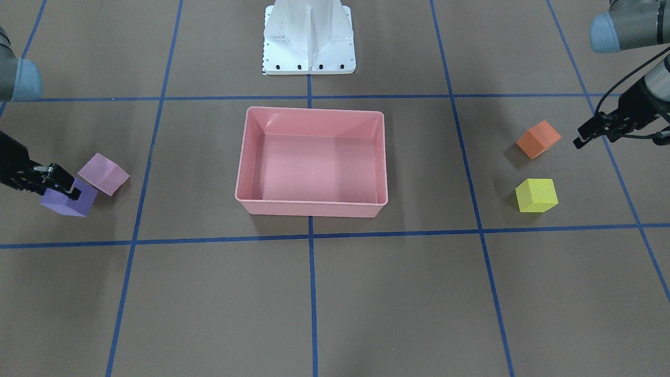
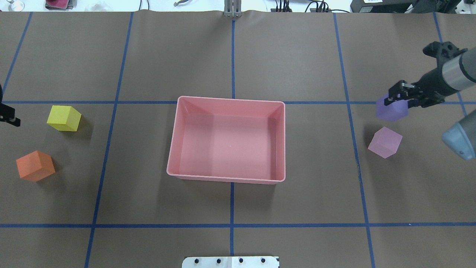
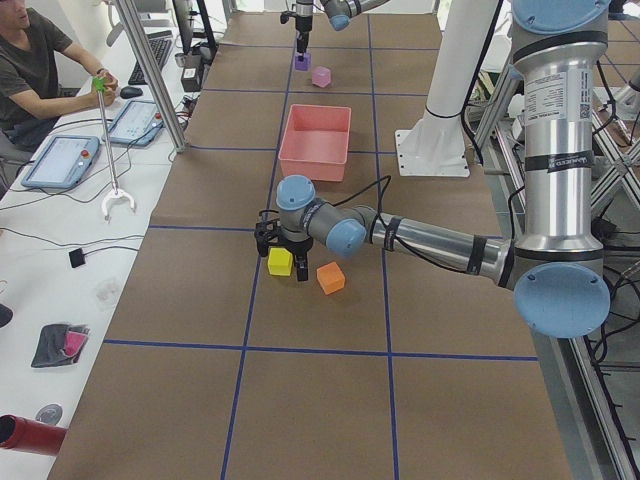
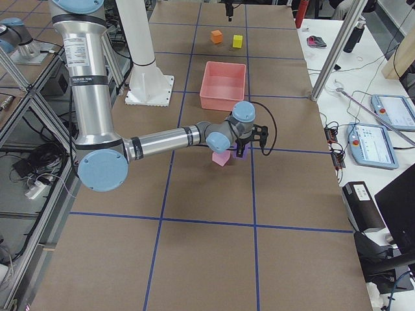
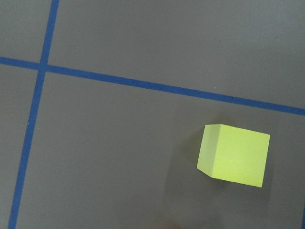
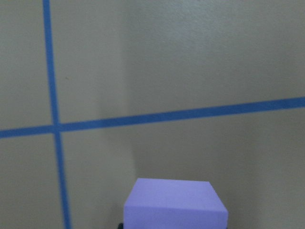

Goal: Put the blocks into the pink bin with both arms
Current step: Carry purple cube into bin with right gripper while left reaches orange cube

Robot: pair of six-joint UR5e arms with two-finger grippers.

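A label sits on the upper tube of each arm [image 3: 555, 115], but its print is too small to read. The brown counter [image 1: 398, 293] carries blue tape lines [image 1: 311, 293] and the white base [image 1: 309, 36]. An operator [image 3: 40, 60] sits beside it. The pink bin [image 1: 309, 209] lies in the middle, with no block inside.

The right end effector [image 1: 60, 183] is clenched on the purple block [image 1: 70, 201], just beside the light pink block [image 1: 103, 174]. The left end effector [image 1: 582, 135] is released and holds nothing, near the orange block [image 1: 538, 139] and the yellow block [image 1: 536, 195].
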